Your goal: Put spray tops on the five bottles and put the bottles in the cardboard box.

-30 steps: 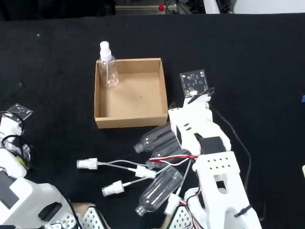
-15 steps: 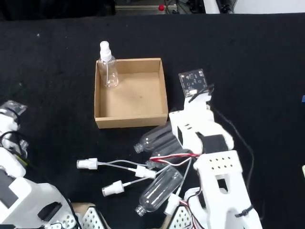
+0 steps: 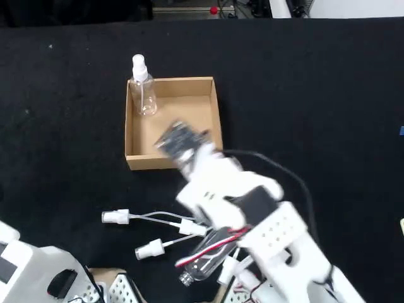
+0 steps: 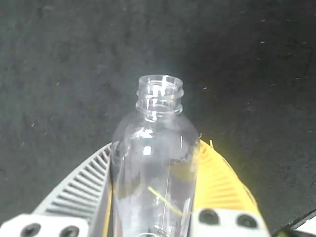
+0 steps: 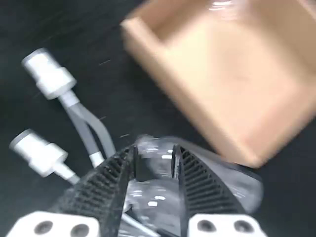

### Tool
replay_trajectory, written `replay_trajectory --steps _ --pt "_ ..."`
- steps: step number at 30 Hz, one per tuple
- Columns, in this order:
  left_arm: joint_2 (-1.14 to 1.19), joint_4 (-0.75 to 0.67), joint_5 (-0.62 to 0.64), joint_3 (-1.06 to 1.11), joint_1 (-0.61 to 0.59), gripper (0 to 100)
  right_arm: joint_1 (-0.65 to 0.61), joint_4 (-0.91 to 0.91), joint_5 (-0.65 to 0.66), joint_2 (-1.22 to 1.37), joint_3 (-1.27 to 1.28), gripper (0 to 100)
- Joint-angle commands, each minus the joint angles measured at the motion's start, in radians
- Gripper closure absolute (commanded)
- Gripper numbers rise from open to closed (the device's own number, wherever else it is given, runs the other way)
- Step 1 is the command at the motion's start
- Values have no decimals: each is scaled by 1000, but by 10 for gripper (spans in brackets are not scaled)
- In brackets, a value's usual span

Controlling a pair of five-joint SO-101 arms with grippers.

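Cardboard box (image 3: 142,162): mid-table; a capped bottle (image 3: 142,95) stands in its far-left corner.
My right pincer (image 5: 154,165): over the loose bottles (image 3: 197,266) near the box; grip I cannot tell.
My left pincer (image 4: 155,148): near-left, pinching an open bottle (image 4: 158,98).
Spray tops (image 3: 115,217): loose, left of the loose bottles.
Risk: a hasty sweep could roll bottles away or snag tangled tops.

Robotics lab bench

A black cloth-covered table (image 3: 334,82) carries a white printed arm (image 3: 284,230) with exposed wiring at 5 o'clock; cables (image 3: 249,7) and equipment crowd the far edge at 12 o'clock.
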Motion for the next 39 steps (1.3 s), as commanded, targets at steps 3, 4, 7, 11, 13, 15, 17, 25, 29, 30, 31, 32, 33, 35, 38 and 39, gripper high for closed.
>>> replay_trajectory --steps 3,4,7,11,13,15,17,25,29,30,31,32,33,35,38,39 --pt "-11 -3 0 -68 -99 971 -199 -80 3 211 -111 892" --pt "-11 -26 0 -62 -113 971 -226 -83 -2 240 -137 892" --pt "-9 -57 0 -61 -153 971 -307 -87 -60 318 -209 892" --pt "37 -54 -55 -68 -206 971 -370 -153 -68 450 -234 892" --pt "71 -57 -69 -71 -234 971 -377 -209 -74 513 -237 892" --pt "98 -63 -71 -73 -257 971 -397 -249 -75 561 -243 892" --pt "126 -63 -91 -97 -274 971 -431 -272 -75 596 -243 892" --pt "241 -54 -126 -216 -283 971 -485 -282 -103 702 -315 892" --pt "262 -55 -126 -229 -283 971 -483 -371 -110 800 -334 892" --pt "264 -57 -127 -229 -283 971 -482 -393 -110 819 -334 892" --pt "267 -57 -129 -229 -283 971 -468 -414 -109 839 -335 892" --pt "267 -57 -129 -229 -283 971 -450 -434 -109 849 -337 892" --pt "267 -57 -130 -229 -283 971 -428 -456 -109 858 -337 891" --pt "267 -57 -130 -229 -283 971 -371 -479 -109 868 -335 890" --pt "267 -57 -130 -229 -280 971 -299 -482 -103 862 -335 890" --pt "267 -57 -130 -229 -280 971 -285 -482 -103 862 -335 890"
